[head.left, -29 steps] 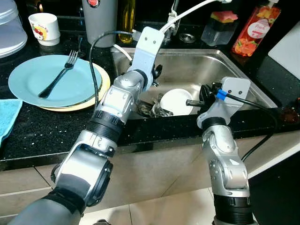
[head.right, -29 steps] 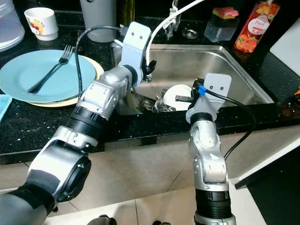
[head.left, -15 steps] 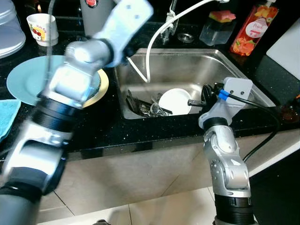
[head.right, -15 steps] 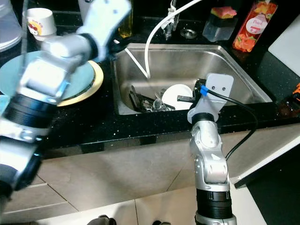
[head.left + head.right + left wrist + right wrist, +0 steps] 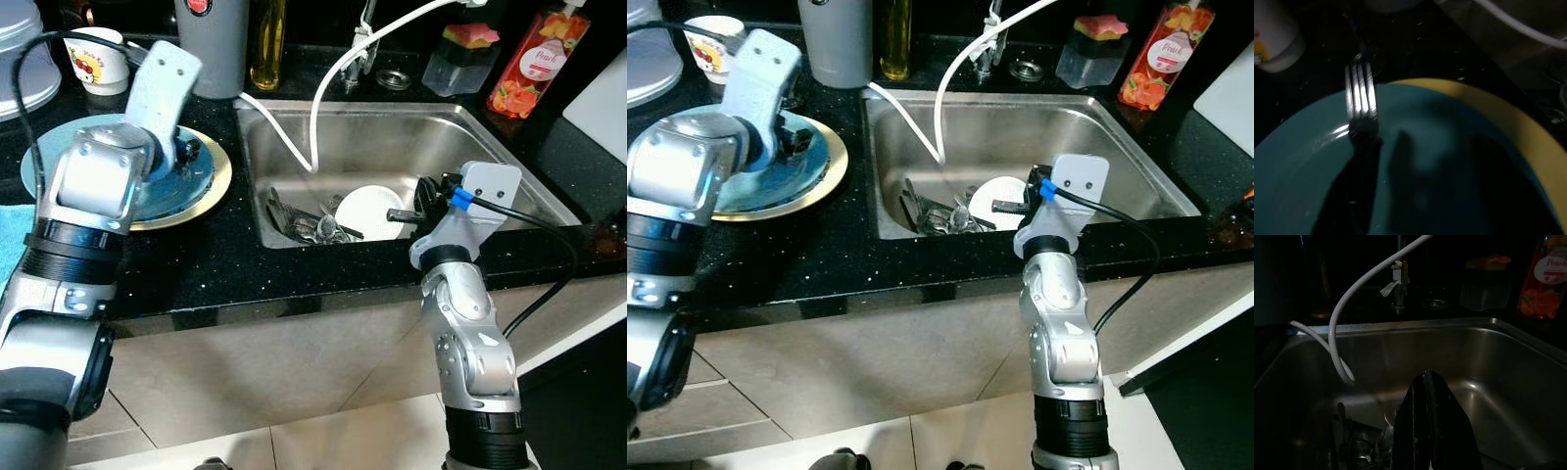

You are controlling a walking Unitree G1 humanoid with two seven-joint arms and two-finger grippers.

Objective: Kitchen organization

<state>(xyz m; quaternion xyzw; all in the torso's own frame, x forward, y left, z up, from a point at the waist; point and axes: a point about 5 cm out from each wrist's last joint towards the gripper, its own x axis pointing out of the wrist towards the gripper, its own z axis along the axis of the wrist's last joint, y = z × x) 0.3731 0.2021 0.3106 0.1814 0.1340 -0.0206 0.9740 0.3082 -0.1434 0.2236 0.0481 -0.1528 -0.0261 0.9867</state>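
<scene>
While the black counter (image 5: 225, 264) runs across the whole scene, the steel sink (image 5: 411, 137) is set into its middle and takes the right gripper's attention. A white hose (image 5: 323, 93) loops from the faucet at the sink's back edge down over its left wall. On the counter's left part, near the sink's left rim, a blue plate (image 5: 798, 176) sits stacked on a yellow plate (image 5: 828, 181), with a fork (image 5: 1361, 98) lying across the blue one, tines toward the counter's back edge. A white mug (image 5: 710, 44) and a grey canister (image 5: 835, 39) stand along that back edge.

In the sink's front half lie a white bowl (image 5: 370, 211) and, touching it on its left, a heap of dark utensils (image 5: 309, 223).

The left gripper (image 5: 181, 157) hovers over the blue plate close above the fork; its fingers are hidden behind the wrist, so I cannot tell their spread or whether they hold anything. The right gripper (image 5: 1432, 426) hangs at the sink's front edge beside the bowl, its two fingers pressed together with nothing between them.

The fork is probably light, stiff and slick metal, lying flat on glazed ceramic, so it may skate when nudged. The narrow handle, mid-length, looks the best place to pinch. The plates are likely heavier and breakable, best taken by the rim.
</scene>
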